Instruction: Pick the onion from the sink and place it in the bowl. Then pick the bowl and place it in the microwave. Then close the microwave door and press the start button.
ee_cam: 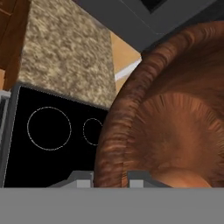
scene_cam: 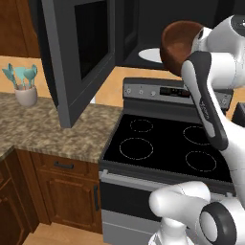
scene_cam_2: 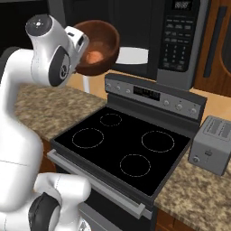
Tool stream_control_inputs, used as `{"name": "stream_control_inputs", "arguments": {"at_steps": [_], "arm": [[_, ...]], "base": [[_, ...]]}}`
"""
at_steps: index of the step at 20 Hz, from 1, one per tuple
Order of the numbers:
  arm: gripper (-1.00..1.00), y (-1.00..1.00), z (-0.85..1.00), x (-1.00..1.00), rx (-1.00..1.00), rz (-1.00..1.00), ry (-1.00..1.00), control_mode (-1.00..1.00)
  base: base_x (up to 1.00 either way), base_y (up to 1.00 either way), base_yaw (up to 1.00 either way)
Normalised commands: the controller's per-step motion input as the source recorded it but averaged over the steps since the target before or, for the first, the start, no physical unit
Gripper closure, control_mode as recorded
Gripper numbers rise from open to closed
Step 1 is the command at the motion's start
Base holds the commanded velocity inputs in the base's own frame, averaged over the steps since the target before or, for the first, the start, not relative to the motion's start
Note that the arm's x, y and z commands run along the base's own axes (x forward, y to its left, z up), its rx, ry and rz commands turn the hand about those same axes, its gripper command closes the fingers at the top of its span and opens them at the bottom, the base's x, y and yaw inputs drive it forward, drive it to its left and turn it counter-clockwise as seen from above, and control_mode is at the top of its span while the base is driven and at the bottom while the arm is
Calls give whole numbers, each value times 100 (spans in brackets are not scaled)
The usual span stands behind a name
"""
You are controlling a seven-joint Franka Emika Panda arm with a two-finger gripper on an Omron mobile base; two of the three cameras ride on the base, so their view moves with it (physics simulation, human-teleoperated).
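One bowl [scene_cam_2: 97, 45], dark brown and wood-grained, hung in the air above the back of the stove [scene_cam_2: 122, 149], in front of the open microwave [scene_cam_2: 149, 31]. The gripper [ee_cam: 110, 177] pinched the bowl's rim between its two fingers [ee_cam: 81, 178], one on the outer wall and one inside, as the hand view showed. In the right base view the bowl was tilted, its opening turned toward the camera, and a single onion [scene_cam_2: 94, 57] lay inside it low against the wall. In the left base view the bowl [scene_cam: 179, 43] showed its rounded outside beside the arm's wrist.

The microwave held one white round plate [scene_cam_2: 131, 55] on its floor, and one button panel [scene_cam_2: 177, 38] ran down its right side. The microwave door [scene_cam: 79, 52] stood swung wide open to the left, its dark window facing the stove.

The stove [scene_cam: 167, 143] carried four ring-marked burners on its black top, and a grey control strip [scene_cam: 162, 91] ran along its back. One silver toaster [scene_cam_2: 212, 144] sat on the counter [scene_cam_2: 203, 198] right of the stove. On the counter [scene_cam: 52, 129] left of it stood one white cup [scene_cam: 26, 95] holding teal utensils [scene_cam: 21, 75]; their exact number could not be told.
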Motion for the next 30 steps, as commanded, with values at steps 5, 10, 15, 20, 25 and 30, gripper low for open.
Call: {"name": "stream_control_inputs", "arguments": {"at_steps": [5,10,15,20,25,30], "arm": [[100,-31,16,84,0,0,-1,-100],[100,-22,3,84,0,0,2,-100],[100,-24,0,73,0,0,0,-100],[100,-22,-8,70,0,0,0,-100],[100,-9,-24,74,0,0,0,-100],[100,-11,-4,72,0,0,0,-100]], "base": [[0,0,0],[0,0,0],[0,0,0],[0,0,0],[0,0,0],[0,0,0]]}}
